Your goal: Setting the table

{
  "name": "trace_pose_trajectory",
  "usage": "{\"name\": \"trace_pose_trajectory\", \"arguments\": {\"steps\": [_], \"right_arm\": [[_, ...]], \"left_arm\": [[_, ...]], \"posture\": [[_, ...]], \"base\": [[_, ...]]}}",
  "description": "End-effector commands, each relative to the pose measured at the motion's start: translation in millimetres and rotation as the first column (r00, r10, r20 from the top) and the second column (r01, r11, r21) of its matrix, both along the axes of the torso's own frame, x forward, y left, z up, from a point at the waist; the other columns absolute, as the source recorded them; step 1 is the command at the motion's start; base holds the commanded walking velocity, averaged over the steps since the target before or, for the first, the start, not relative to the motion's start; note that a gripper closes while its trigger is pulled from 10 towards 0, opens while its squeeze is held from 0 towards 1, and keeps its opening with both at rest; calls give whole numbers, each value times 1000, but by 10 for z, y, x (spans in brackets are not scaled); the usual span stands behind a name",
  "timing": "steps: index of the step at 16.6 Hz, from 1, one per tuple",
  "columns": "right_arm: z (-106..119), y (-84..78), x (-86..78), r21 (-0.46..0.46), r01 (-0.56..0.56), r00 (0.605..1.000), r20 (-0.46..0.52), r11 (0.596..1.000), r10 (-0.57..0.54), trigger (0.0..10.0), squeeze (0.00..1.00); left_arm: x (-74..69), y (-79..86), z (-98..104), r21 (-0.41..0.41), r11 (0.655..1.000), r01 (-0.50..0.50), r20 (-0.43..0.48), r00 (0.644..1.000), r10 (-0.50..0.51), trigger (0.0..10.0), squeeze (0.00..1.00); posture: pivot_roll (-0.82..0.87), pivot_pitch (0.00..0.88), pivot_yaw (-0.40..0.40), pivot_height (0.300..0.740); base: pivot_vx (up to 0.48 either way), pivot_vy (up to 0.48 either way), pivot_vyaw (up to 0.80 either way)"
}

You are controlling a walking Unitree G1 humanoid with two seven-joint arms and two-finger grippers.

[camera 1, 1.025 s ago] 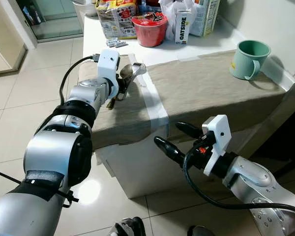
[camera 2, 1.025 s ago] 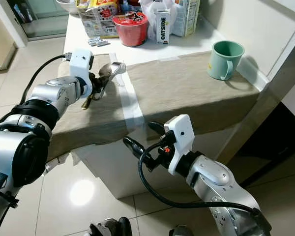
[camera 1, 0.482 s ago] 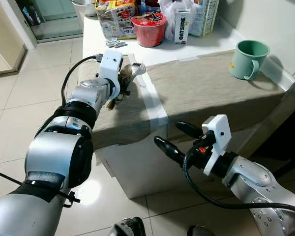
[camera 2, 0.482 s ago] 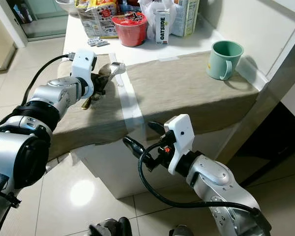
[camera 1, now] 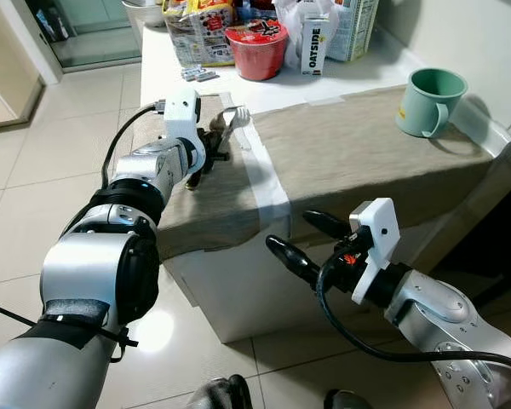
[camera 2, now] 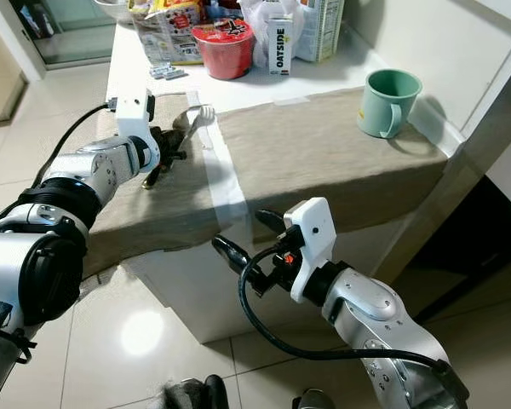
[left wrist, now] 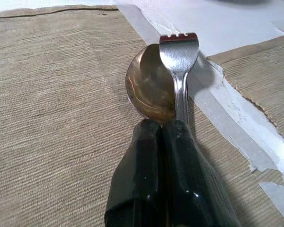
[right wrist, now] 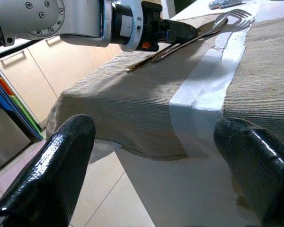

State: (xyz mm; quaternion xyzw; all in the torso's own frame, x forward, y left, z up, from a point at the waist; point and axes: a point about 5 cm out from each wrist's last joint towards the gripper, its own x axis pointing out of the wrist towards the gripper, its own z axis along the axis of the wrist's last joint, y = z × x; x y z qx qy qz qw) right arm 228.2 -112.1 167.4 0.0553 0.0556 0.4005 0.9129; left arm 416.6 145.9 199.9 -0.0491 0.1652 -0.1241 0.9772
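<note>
I'm looking at a table (camera 1: 238, 94) with brown cloth (camera 1: 358, 149) lying across it. My right gripper (camera 1: 298, 243) is hanging wide open and empty below the table's front edge. My left gripper (camera 1: 206, 153) is pinching a spoon (left wrist: 149, 92) and fork (left wrist: 179, 52) together, resting over the cloth's left part.

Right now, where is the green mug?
The green ceramic mug stands on the beige cloth at the table's far right corner, near the wall, far from the left claw.
</note>
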Motion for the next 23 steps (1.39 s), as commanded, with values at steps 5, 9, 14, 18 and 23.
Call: {"name": "trace_pose_trajectory", "arguments": {"steps": [5, 9, 14, 18, 23], "right_arm": [[15, 25, 21, 1, -7, 1000, 9, 1000, 7, 10000, 0], [-9, 41, 47, 1, -7, 1000, 12, 1000, 7, 10000, 0], [-28, 79, 61, 7, -10, 1000, 18, 1000, 10, 10000, 0], [-62, -71, 293, -52, 238, 963, 144, 970, -229, 10000, 0], [-127, -131, 436, -22, 428, 881, 233, 904, -411, 10000, 0]], "left_arm": [[47, 9, 257, 44, 999, -4, 99, 995, -1, 0, 0], [48, -43, 493, 248, 968, 31, 227, 970, -89, 0, 0], [28, 107, 303, 130, 991, -42, 132, 991, 24, 0, 0], [-97, 304, 167, 71, 983, -170, 252, 956, 148, 0, 0], [-448, 563, 74, 21, 964, -265, 378, 895, 237, 0, 0]], "posture": [[-232, 91, 96, 740], [-219, 74, 96, 740], [-208, 58, 104, 740], [-181, 47, 95, 740], [-147, 15, 103, 740]], "base": [[0, 0, 0], [0, 0, 0], [0, 0, 0], [0, 0, 0], [0, 0, 0]]}}
